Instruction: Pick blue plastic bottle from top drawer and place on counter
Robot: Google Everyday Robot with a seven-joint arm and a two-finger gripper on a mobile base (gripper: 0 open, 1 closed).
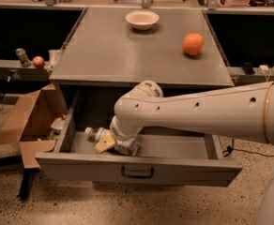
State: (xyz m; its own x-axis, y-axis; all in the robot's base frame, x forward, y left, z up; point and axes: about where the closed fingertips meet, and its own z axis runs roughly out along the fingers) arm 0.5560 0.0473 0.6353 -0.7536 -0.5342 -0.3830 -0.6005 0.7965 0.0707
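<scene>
The top drawer point(184, 168) is pulled open below the grey counter point(104, 50). The blue plastic bottle point(95, 134) lies on its side at the drawer's left end, white cap pointing left. Most of its body is hidden behind my wrist. My white arm reaches in from the right, and my gripper point(110, 143) is down inside the drawer, right at the bottle's body. The wrist hides where the gripper meets the bottle.
A white bowl point(142, 19) stands at the back of the counter and an orange point(193, 44) at its right. An open cardboard box point(24, 121) sits on the floor left of the drawer. A small red fruit point(38, 61) rests on a low shelf at the left.
</scene>
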